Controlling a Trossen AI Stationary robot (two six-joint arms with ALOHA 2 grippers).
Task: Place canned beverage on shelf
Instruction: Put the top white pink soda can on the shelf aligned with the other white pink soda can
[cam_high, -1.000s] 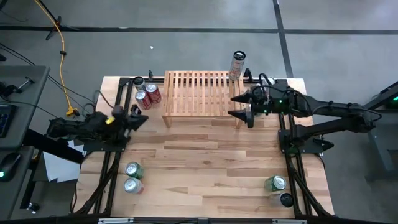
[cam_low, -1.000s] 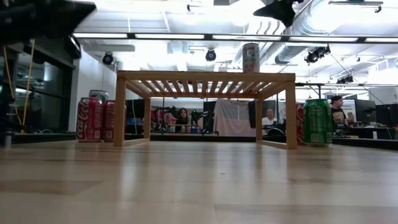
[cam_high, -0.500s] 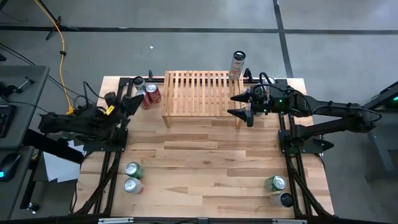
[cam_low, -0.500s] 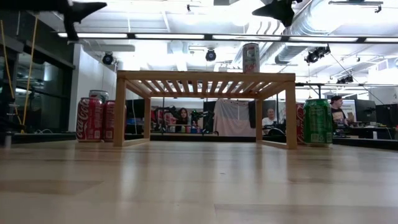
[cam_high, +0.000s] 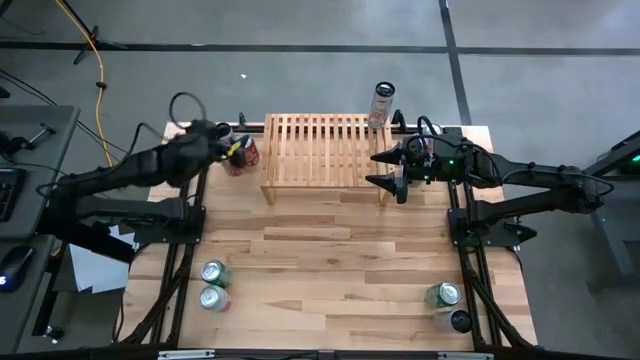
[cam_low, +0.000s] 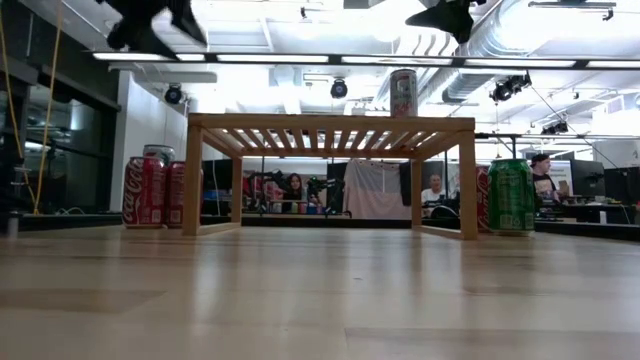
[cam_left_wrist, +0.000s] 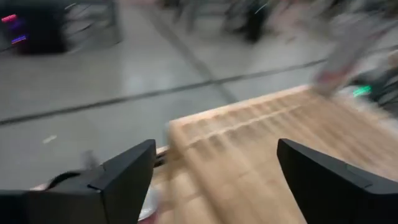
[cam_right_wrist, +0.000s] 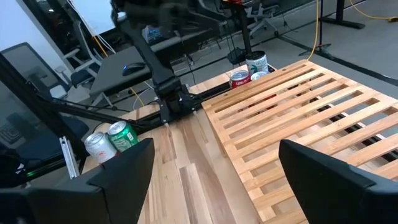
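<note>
Left pincer (cam_high: 236, 150) hangs above the red cans (cam_high: 240, 152) beside the shelf (cam_high: 320, 150). Right pincer (cam_high: 385, 168), fingers apart, sits at the shelf's other end. One can (cam_high: 381, 103) stands at the shelf's far corner.

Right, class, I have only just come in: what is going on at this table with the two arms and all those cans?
A robot is stocking a wooden shelf with drink cans. One tall can stands on the shelf's far right corner. The left gripper, open and empty, hovers above the red cans beside the shelf's left end. The right gripper waits open at the shelf's right end. More green and silver cans stand at the table's near edge, unshelved.
</note>
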